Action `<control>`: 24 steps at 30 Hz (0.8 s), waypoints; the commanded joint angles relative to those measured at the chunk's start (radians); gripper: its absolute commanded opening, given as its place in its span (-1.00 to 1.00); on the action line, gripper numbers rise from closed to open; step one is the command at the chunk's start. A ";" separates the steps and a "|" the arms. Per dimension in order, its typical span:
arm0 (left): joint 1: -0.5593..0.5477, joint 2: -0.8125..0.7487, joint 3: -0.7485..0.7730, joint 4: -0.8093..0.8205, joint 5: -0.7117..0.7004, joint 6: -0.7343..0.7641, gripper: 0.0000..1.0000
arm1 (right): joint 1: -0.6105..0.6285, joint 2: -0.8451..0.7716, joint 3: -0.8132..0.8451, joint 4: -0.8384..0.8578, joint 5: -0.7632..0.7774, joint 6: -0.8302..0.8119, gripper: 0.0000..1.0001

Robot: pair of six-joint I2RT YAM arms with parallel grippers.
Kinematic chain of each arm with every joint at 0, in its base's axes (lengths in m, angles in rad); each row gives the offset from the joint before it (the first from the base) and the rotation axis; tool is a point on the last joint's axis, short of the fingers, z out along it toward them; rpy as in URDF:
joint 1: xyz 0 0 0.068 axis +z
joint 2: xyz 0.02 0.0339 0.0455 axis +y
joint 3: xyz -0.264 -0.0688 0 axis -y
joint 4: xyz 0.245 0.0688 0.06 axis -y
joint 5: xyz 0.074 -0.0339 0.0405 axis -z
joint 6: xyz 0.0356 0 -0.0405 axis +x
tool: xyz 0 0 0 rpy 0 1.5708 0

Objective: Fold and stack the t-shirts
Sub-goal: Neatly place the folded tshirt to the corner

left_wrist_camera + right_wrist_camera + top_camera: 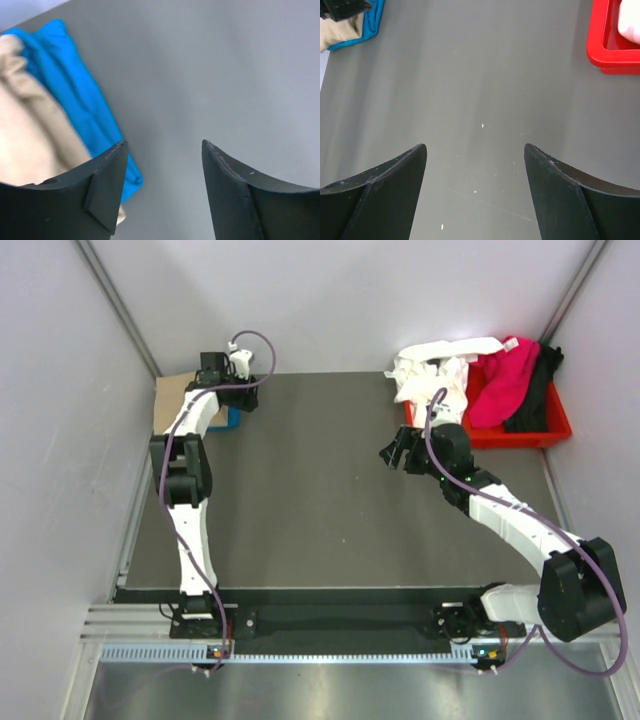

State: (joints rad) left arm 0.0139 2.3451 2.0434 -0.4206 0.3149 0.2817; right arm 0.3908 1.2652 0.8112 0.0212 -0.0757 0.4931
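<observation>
Grey table (330,490), tan shirt (30,140) atop blue shirt (80,100), red tray (520,437) opposite

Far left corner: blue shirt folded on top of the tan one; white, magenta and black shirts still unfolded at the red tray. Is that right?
Not quite: the order is reversed. The left wrist view shows the tan shirt lying on top of the blue shirt. The white shirt, magenta shirt and black shirt are unfolded at the red tray, as stated.
</observation>
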 commanded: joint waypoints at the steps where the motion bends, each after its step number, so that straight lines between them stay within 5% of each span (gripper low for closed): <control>1: 0.041 -0.090 0.032 -0.001 -0.016 -0.049 0.29 | 0.000 -0.020 -0.004 0.040 0.007 -0.021 0.58; 9: 0.072 -0.103 -0.078 0.232 -0.546 0.103 0.10 | -0.004 -0.021 -0.020 0.046 -0.001 -0.027 0.58; 24: 0.063 -0.070 -0.238 0.256 -0.373 0.119 0.22 | -0.012 -0.004 -0.007 0.054 -0.018 -0.034 0.58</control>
State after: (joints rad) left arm 0.0830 2.2848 1.8198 -0.1902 -0.1165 0.4023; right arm 0.3897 1.2652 0.7898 0.0311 -0.0814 0.4728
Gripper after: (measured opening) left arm 0.609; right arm 0.790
